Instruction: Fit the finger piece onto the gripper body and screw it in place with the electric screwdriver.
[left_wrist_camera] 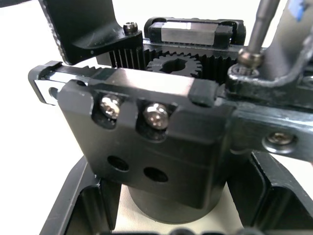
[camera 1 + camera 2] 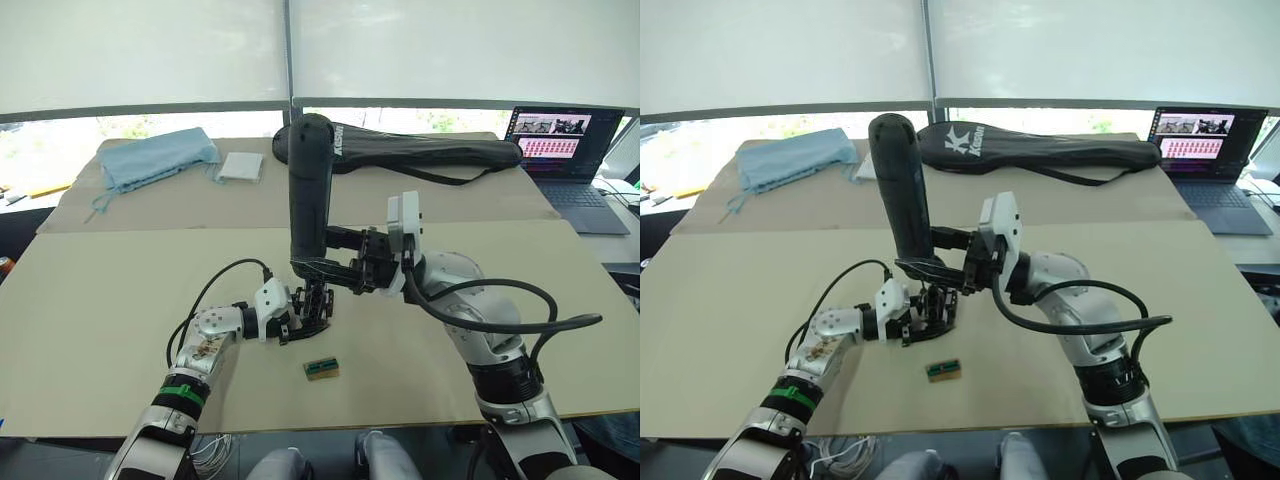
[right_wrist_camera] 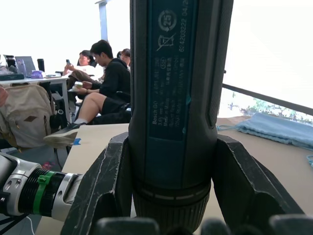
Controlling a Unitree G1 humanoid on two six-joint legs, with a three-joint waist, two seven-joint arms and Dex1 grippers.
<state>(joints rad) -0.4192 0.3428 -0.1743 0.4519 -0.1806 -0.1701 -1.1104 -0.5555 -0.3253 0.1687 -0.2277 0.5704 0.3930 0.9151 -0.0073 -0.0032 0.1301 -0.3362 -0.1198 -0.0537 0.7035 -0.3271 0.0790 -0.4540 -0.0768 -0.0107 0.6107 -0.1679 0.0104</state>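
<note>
- The table (image 2: 90, 330) is a big tan surface taking up most of the head views.
- A long black bag (image 2: 420, 150) lies across the upper middle, a laptop (image 2: 565, 150) sits at the upper right, and a light blue cloth (image 2: 155, 158) is at the upper left.
- The electric screwdriver (image 2: 310, 190) stands nearly upright in the center of the frame, rounded end up. The right gripper (image 2: 345, 268) is clamped around its lower part; in the right wrist view its two fingers (image 3: 102, 186) press on either side of the barrel.
- The left gripper (image 2: 300, 318) is just below center, and its fingers are squeezed on the gripper body (image 2: 318, 305), which rests on the table. In the left wrist view the body (image 1: 146, 147) is right up close, with the thin metal bit (image 1: 261, 24) landing on a screw at its top edge.
- A small green-and-brown block (image 2: 321, 368) lies on the table just below the body, not touching it.
</note>
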